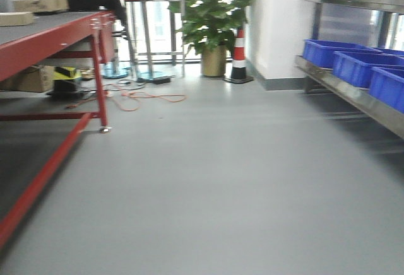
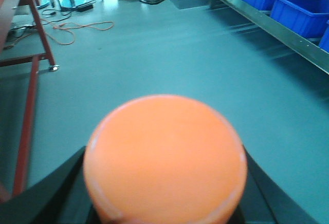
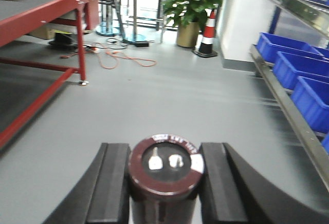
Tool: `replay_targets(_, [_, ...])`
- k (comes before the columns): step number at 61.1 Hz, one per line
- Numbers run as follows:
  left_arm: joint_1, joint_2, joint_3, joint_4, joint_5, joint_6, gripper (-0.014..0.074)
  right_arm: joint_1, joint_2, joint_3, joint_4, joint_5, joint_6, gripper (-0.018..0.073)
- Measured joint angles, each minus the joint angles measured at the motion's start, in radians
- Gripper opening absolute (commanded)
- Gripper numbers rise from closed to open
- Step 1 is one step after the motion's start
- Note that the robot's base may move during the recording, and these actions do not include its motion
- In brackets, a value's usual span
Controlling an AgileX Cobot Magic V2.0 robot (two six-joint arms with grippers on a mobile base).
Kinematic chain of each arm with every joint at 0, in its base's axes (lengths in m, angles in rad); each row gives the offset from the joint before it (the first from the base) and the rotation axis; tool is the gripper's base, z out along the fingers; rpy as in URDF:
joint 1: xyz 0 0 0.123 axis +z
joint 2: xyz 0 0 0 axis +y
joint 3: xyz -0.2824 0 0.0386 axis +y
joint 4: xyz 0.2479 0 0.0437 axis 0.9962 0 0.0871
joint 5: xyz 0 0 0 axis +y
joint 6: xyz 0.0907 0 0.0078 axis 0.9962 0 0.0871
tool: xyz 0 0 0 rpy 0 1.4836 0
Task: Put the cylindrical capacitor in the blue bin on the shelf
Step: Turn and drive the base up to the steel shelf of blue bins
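Observation:
The cylindrical capacitor (image 3: 165, 168), dark brown with two metal terminals on its flat top, stands upright between the black fingers of my right gripper (image 3: 164, 151), which is shut on it above the grey floor. My left gripper (image 2: 164, 183) is shut on a large orange round object (image 2: 164, 147) that hides most of its fingers (image 2: 49, 196). The stainless-steel shelf (image 1: 353, 95) runs along the right wall and carries several blue bins (image 1: 356, 67). The shelf (image 3: 288, 116) and the bins (image 3: 303, 67) also show in the right wrist view. In the left wrist view the shelf (image 2: 267, 26) and bins (image 2: 300, 11) lie at the upper right.
A red-framed table (image 1: 57, 35) with cardboard boxes stands at the left. An orange cable (image 1: 145, 98) lies on the floor near its leg. A potted plant (image 1: 214, 10) and a red-and-white traffic cone (image 1: 239, 57) stand at the back. Grey floor (image 1: 208, 180) lies between table and shelf.

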Motion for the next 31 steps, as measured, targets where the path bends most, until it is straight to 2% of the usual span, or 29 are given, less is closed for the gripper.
replay_targets(31, [0.000, 0.000, 0.000, 0.000, 0.000, 0.000, -0.0111, 0.000, 0.000, 0.000, 0.000, 0.000, 0.000, -0.0081])
